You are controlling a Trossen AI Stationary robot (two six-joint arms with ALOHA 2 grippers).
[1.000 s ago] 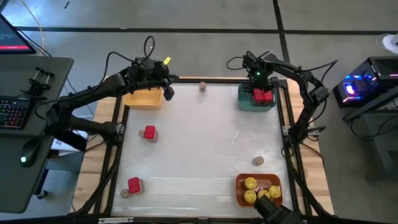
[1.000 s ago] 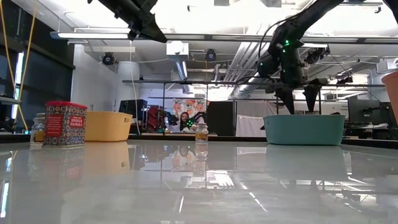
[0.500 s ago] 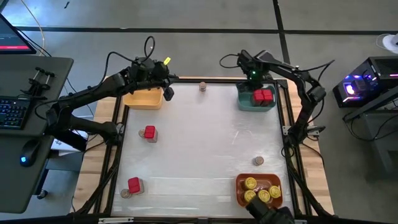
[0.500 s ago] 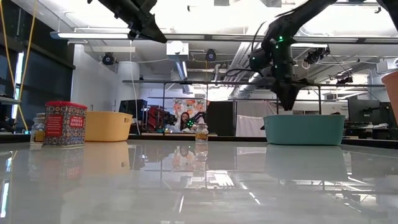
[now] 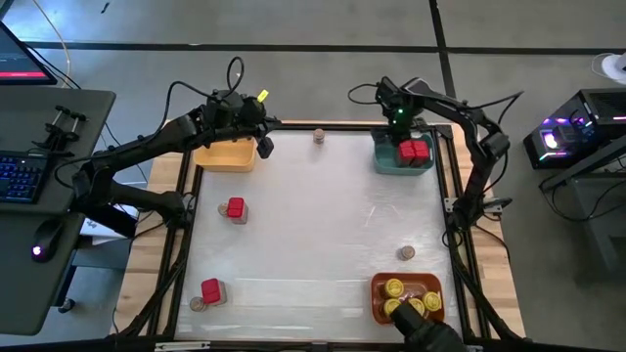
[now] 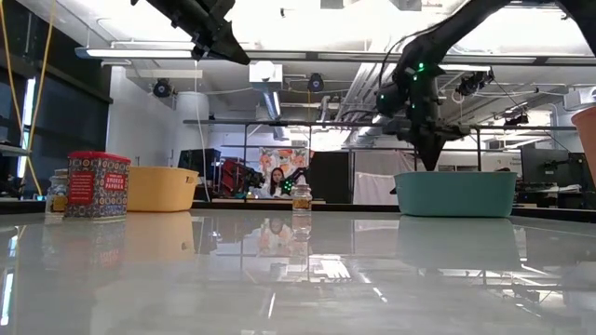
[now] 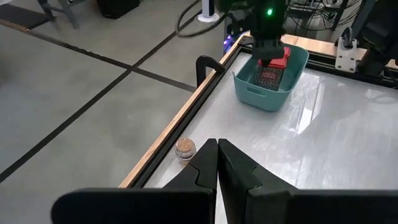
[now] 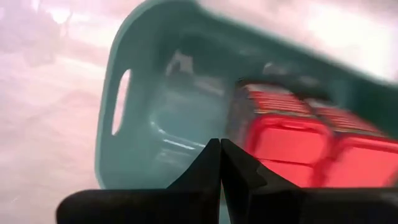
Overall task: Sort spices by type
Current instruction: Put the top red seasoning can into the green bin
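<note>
High view shows a pale, glossy surface [image 5: 323, 225] framed by a dark rail and wooden edging, standing on a grey concrete floor; a desk with a keyboard and mouse sits off to one side. Low view looks across the reflective top into a workshop with ceiling pipes, bright lights and a person seated far at the back.

Three bins stand at the corners. A teal bin [image 5: 404, 156] at the far right holds two red tins [image 5: 413, 151] side by side. A yellow bin [image 5: 227, 154] sits at the far left; I cannot tell what is in it. An orange bin [image 5: 406, 297] at the near right holds several yellow-lidded jars [image 5: 394, 287].

Loose on the surface are a red tin [image 5: 235, 208] on the left side, another red tin [image 5: 210, 290] near the front left with a small round jar just beside it, a tan-brown jar [image 5: 319, 136] at the far edge between the yellow and teal bins, and another tan-brown jar [image 5: 406, 253] near the orange bin. The tins are boxy, red, with patterned label sides.

Left end effector [image 7: 217, 152] is clenched and empty, raised above the surface beside the yellow bin. Right end effector [image 8: 221, 152] is clenched and empty too, poised over the teal bin beside the tins.
</note>
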